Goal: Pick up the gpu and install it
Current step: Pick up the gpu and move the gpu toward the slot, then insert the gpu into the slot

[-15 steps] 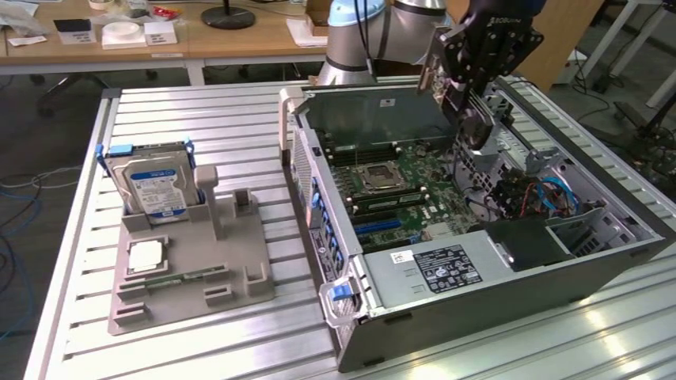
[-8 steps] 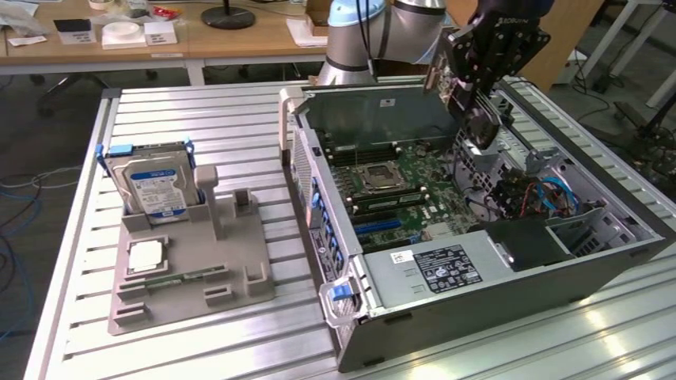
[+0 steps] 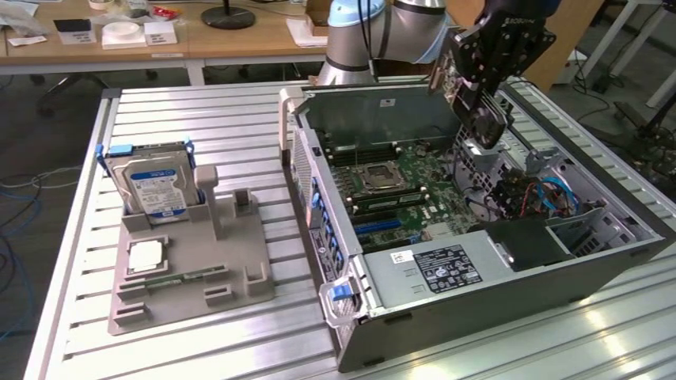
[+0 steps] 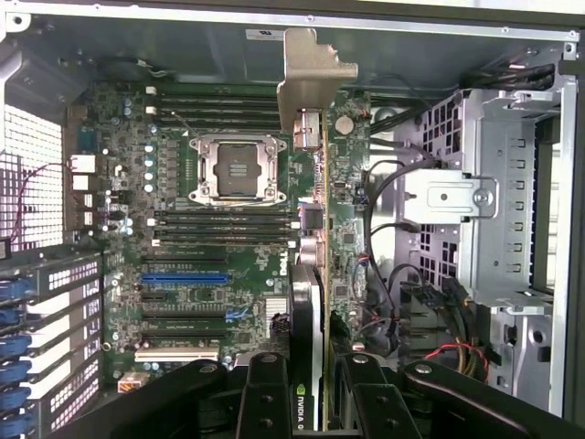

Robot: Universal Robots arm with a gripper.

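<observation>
Holding the gpu above the open computer case, at one o'clock in the exterior view.
Clamped edge-on between the jaws, which are closed part-way onto the card, with the silver bracket at the end far from them. Pick-up done, judging by the hold. Hanging over the motherboard, clear of every slot, the blue slot included, so seating not yet done.

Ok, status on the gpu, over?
Gripper shut on gpu. Held above open case, over motherboard, not seated. Loose cables near drive cage.
</observation>
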